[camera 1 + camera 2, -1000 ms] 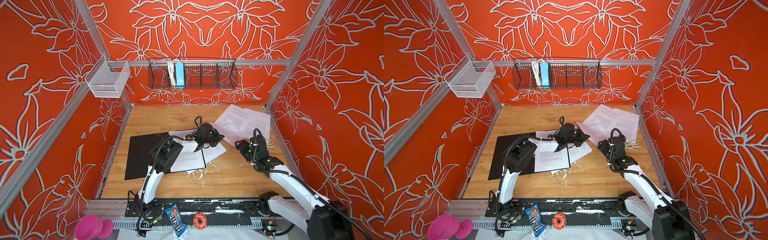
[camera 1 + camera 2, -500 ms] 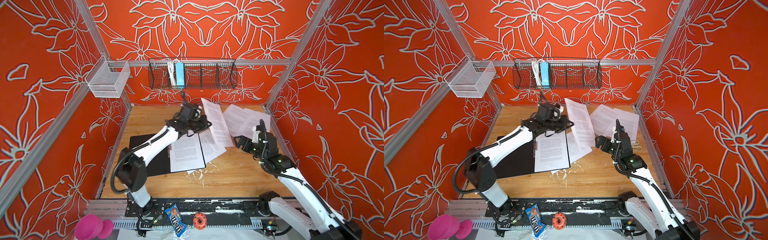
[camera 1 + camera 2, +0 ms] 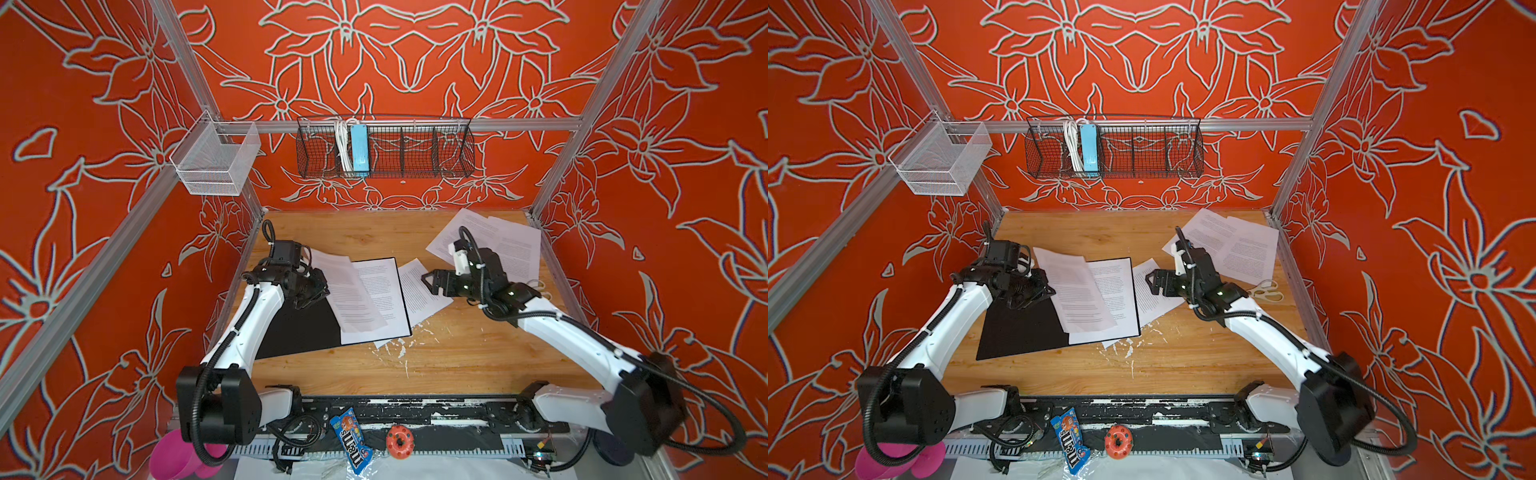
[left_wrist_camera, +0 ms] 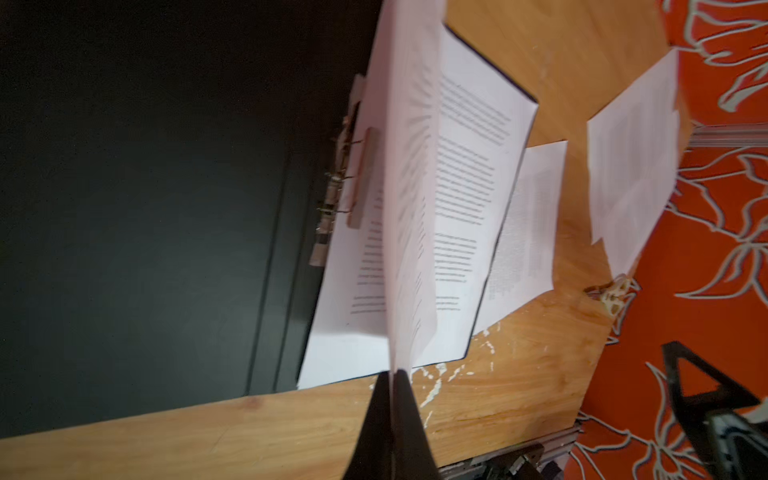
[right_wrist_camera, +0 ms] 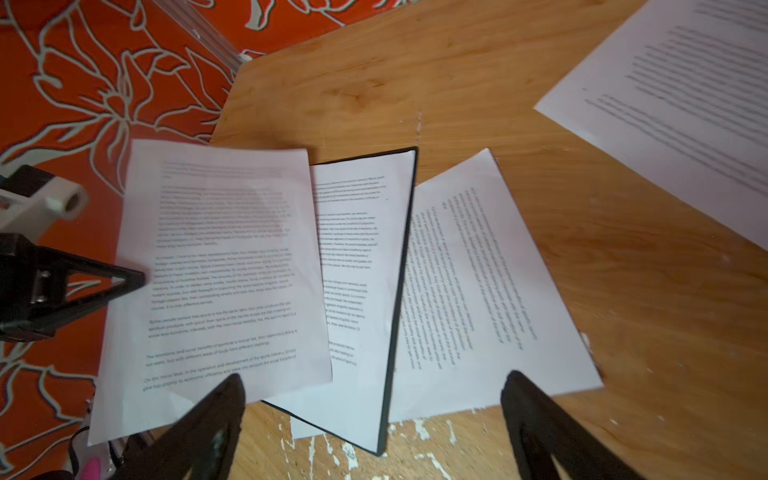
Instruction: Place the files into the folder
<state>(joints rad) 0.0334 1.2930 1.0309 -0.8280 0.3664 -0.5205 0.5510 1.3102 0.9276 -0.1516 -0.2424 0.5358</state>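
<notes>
Both top views look steeply down from high above the six o'clock edge of the table (image 3: 457, 365), facing twelve o'clock. Both wrist cameras sit close and low; all four share the folder (image 4: 166, 208) and sheet (image 5: 216, 270)

the sheet (image 4: 409, 166) in the jaws of the black left gripper (image 4: 394, 372) is white with black lines of text, the folder (image 4: 166, 187) beyond them is matte black inside, the table (image 4: 249, 428) is honey wood-grain flecked with white, and the walls (image 3: 395, 54) are orange-red with pale outlined flowers.
</notes>
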